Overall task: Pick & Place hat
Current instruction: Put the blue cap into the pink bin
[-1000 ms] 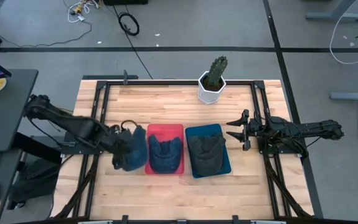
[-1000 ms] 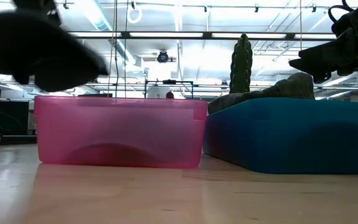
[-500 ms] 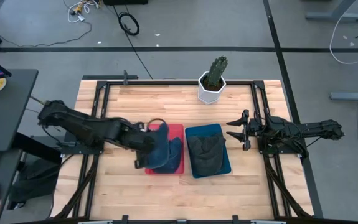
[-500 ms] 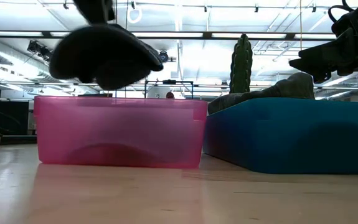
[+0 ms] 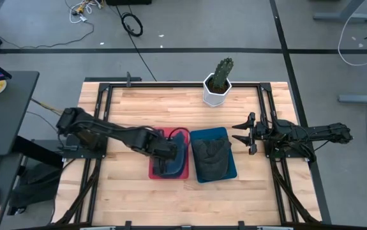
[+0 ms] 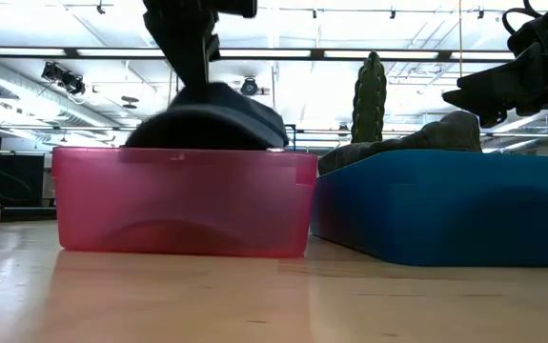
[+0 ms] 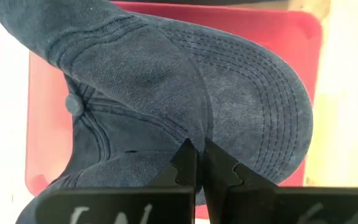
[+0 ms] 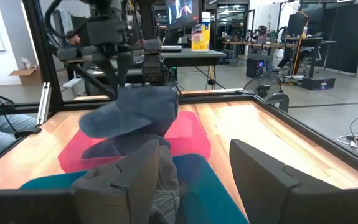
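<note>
Left of centre in the overhead picture, the left gripper [image 5: 168, 152] pinches a dark blue hat [image 7: 185, 99], its fingers closed tight on a fold of the fabric. The hat hangs over the red bin [image 5: 156, 172], its underside level with the rim, above another hat already lying inside. To place it well, the arm should probably lower a little further, then let go so the brim clears the wall. Just right sits a blue bin [image 5: 230, 167] holding a grey hat [image 5: 210, 156]. At far right, the right gripper [image 5: 242, 133] waits beside that bin with its fingers partly open, holding nothing.
</note>
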`<state>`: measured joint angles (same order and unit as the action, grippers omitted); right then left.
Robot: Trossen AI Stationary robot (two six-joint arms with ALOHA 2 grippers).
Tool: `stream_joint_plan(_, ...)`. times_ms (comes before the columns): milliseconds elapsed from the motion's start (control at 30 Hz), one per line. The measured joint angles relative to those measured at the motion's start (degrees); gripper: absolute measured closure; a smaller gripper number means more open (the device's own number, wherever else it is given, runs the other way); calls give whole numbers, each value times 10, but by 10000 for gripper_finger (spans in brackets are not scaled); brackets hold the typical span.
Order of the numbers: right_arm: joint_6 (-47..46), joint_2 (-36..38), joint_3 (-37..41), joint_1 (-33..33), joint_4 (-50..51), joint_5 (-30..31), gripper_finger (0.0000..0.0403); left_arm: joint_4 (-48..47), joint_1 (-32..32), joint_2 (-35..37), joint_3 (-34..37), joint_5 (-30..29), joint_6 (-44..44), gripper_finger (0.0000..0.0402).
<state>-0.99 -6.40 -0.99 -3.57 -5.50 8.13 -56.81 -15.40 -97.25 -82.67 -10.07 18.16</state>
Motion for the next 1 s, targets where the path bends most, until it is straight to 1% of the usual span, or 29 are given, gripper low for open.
stream_joint_plan(200,0,0,0,0,0,0,199,9,4,-36,0,10,-6,393)
stream_joint_plan(433,0,0,0,0,0,0,199,41,9,-83,6,49,-24,393)
stream_joint_plan(733,0,0,0,0,0,0,199,52,25,-120,5,54,-43,391)
stream_joint_plan(867,0,0,0,0,0,0,199,49,30,-121,5,56,-42,380)
stream_joint_plan(1000,0,0,0,0,0,0,199,48,30,-121,5,56,-42,361)
